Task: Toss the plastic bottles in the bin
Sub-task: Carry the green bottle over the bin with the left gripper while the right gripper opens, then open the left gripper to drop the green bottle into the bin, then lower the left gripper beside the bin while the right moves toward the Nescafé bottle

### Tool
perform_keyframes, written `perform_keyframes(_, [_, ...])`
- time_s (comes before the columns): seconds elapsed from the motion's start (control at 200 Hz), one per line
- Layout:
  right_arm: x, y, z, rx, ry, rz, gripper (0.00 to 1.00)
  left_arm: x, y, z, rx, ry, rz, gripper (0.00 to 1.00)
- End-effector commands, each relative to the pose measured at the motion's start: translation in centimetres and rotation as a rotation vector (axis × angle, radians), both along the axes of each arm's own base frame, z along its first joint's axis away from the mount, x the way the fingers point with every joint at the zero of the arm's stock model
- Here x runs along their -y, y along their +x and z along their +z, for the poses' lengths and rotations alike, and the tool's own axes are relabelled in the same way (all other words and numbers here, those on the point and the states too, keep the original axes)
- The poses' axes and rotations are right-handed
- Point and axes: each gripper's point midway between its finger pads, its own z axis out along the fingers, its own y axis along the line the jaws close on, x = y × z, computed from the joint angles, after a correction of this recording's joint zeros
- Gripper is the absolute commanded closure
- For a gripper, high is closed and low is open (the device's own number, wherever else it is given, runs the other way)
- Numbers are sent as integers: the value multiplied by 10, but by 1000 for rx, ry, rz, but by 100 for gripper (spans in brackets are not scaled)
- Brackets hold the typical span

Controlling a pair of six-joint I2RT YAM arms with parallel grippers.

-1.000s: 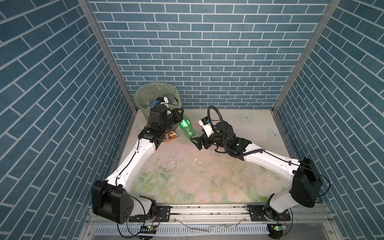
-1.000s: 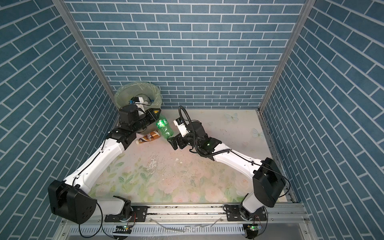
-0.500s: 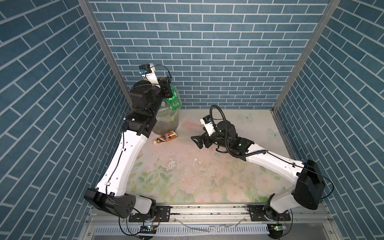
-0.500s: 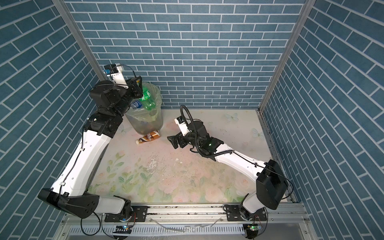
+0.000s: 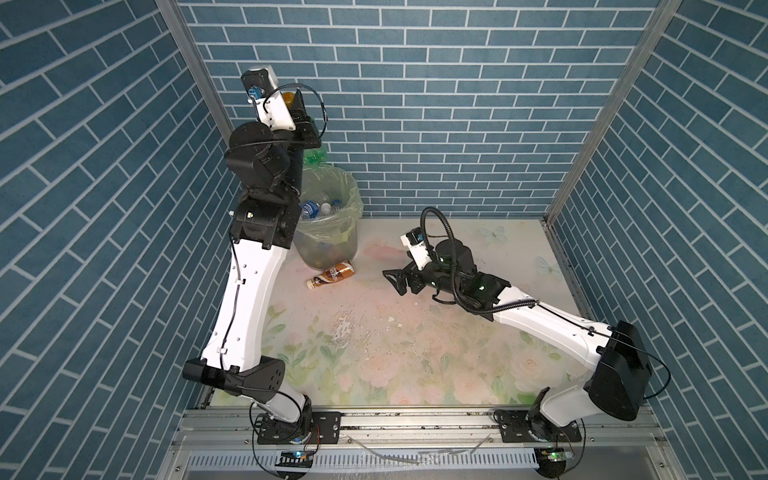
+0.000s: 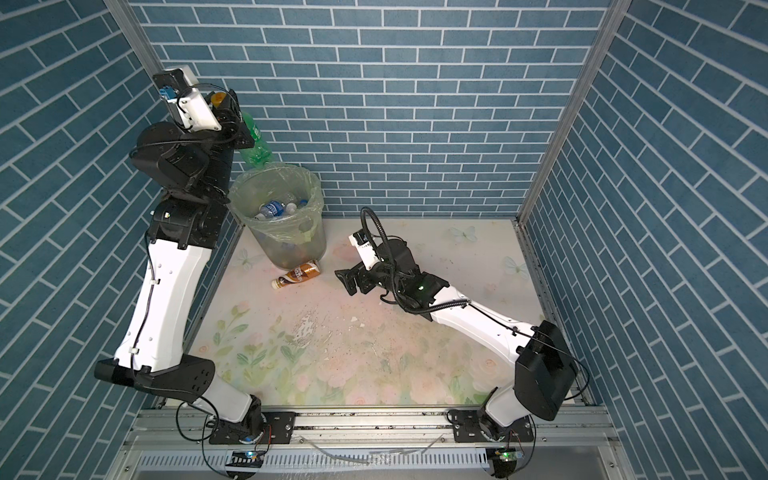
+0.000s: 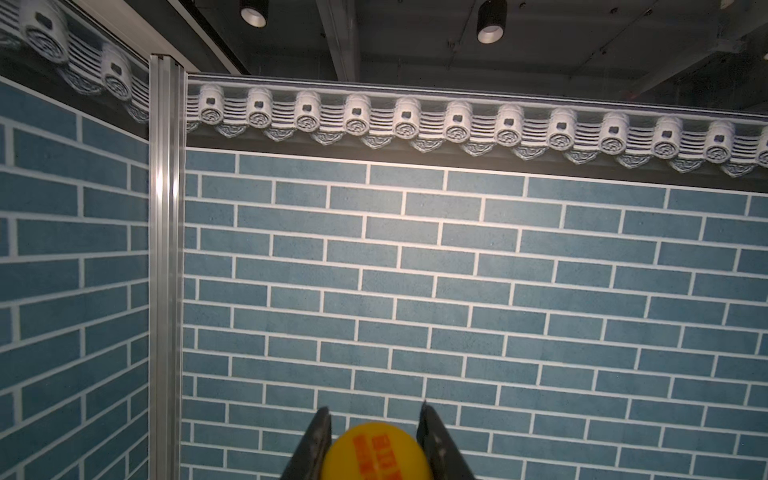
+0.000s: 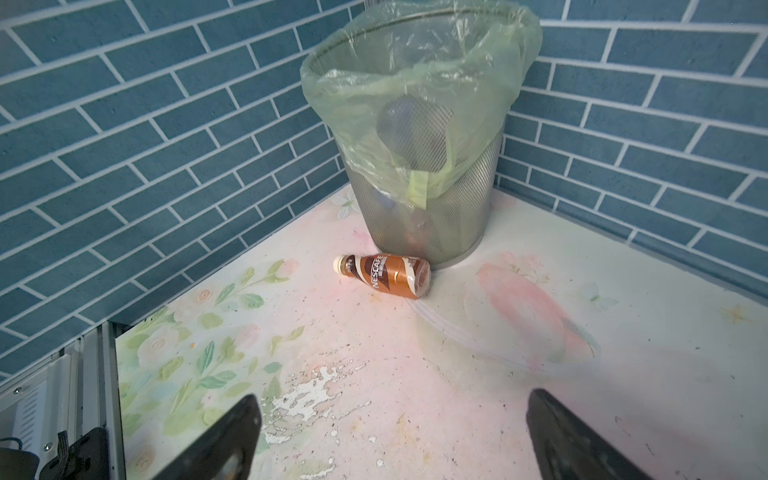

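My left tool is raised high over the far left corner of the counter, pinching the green bottle at the neck, just under its yellow cap. The bottle hangs base down above the far rim of the bin. I cannot tell from here whether it sits squarely over the mouth. It looks empty, so I judge it light and thin-walled. The neck is the stiff part and the right place to hold it, since the body would dent and slip.

The bin stands in that far left corner, its bag folded over the rim. Several clear bottles lie inside.

One brown bottle is left on the counter. It lies on its side just beside the foot of the bin, with its cap toward the left edge. I cannot tell whether it touches the bin. Its glossy sleeve looks slick, and a round body like that will roll if nudged. I would take it across the middle of the body, with the jaws square to its length, and close gently. I judge the plastic gives a little but will not break.

My right tool hovers low near the middle of the counter. Its jaws are spread wide and empty, and it faces the brown bottle from a short way off.
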Motion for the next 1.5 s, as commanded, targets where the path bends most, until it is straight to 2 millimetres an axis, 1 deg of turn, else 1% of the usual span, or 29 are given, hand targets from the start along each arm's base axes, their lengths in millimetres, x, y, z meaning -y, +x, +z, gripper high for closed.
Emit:
perform_keyframes(0.0, [-4,4,60,137,66,6,1,-9,6,4,21,20,42,80])
perform_keyframes(0.05, [-5,5,74,174,85,9,1,-10,8,4,22,21,45,80])
perform_keyframes(0.165, [-3,7,115,287,164,-6,1,-10,11,6,29,17,43,80])
perform_keyframes(0.27, [-2,11,139,354,183,-11,1,-8,15,9,37,18,36,80])
perform_keyframes(0.34, [-2,15,146,375,183,-15,1,-6,15,13,53,19,28,80])
perform_keyframes(0.415, [-1,21,146,374,180,-27,1,-6,16,16,69,16,25,80])
perform_keyframes(0.465, [-1,26,142,361,178,-32,1,-5,23,13,66,12,28,80])
perform_keyframes(0.51, [0,30,137,346,176,-37,1,-6,34,5,46,7,35,80])
perform_keyframes(0.54, [0,32,133,334,176,-37,1,-6,45,-6,22,4,42,80])
perform_keyframes(0.585, [0,33,129,319,177,-36,1,-8,68,-29,-26,-2,60,80])
perform_keyframes(0.63, [-1,33,124,306,174,-31,1,-11,96,-63,-98,-22,72,76])
perform_keyframes(0.665, [-1,32,121,297,170,-28,1,-16,116,-91,-174,-54,74,66])
perform_keyframes(0.71, [0,31,118,289,166,-27,1,-23,136,-126,-269,-103,75,43])
perform_keyframes(0.745, [2,29,116,283,162,-28,1,-29,148,-150,-333,-146,73,31])
perform_keyframes(0.775, [4,28,115,279,158,-29,1,-36,155,-165,-375,-181,74,24])
perform_keyframes(0.82, [6,26,112,272,153,-32,1,-43,160,-179,-414,-226,64,12])
perform_keyframes(0.85, [8,25,110,268,152,-34,1,-45,160,-182,-424,-249,50,2])
perform_keyframes(0.865, [9,25,108,263,150,-35,1,-45,158,-181,-422,-252,43,1])
perform_keyframes(0.965, [11,23,103,243,148,-36,1,-36,143,-165,-393,-246,-16,1])
perform_keyframes(0.98, [11,23,102,240,148,-36,1,-35,138,-159,-380,-248,-25,1])
perform_keyframes(1.045, [11,22,98,230,154,-36,1,-30,122,-149,-360,-264,-57,1])
perform_keyframes(1.1, [11,23,95,221,158,-36,1,-24,107,-144,-348,-272,-83,1])
perform_keyframes(1.17, [9,22,92,208,166,-33,1,-15,91,-146,-356,-270,-106,1])
perform_keyframes(1.2, [8,21,91,203,171,-30,1,-12,81,-142,-343,-264,-116,1])
perform_keyframes(1.265, [8,23,88,192,177,-31,1,-7,68,-145,-339,-263,-131,1])
perform_keyframes(1.37, [5,26,80,176,171,-33,1,-5,51,-153,-353,-297,-156,1])
perform_keyframes(1.445, [2,31,72,155,161,-43,1,-1,43,-163,-373,-333,-189,1])
perform_keyframes(1.495, [0,33,67,142,170,-46,1,2,40,-174,-404,-363,-215,1])
